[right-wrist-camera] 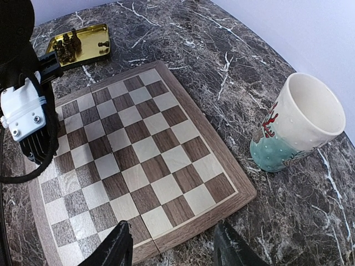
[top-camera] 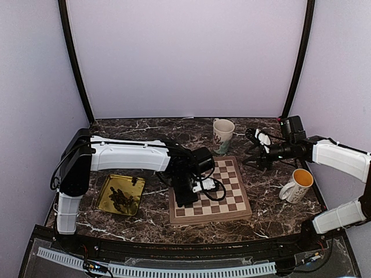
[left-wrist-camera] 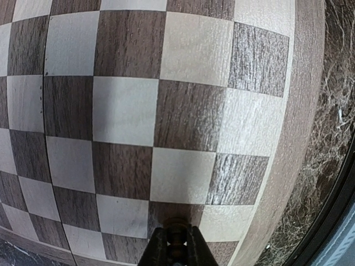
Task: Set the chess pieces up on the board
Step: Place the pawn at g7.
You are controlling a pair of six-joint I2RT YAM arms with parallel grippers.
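On the dark veined marble table [top-camera: 145, 226] sits one wooden board [top-camera: 211, 218], brown and cream squares with a light rim. Left of it is one shiny gold square tray [top-camera: 106, 191]. Two mugs: a cream one with a teal base [top-camera: 223, 134] just behind the board, and a white one, yellow inside [top-camera: 297, 185], off to the right. Right gripper [right-wrist-camera: 169, 244] has its fingers half open and empty, by the board's edge. Left gripper [left-wrist-camera: 176, 246] is clamped on one tiny dark piece [left-wrist-camera: 176, 226], low over a dark square near the rim. Only the left wrist view shows that; from the top the arm hides it. The other pieces [top-camera: 120, 200] are heaped in the tray, too clumped to count.
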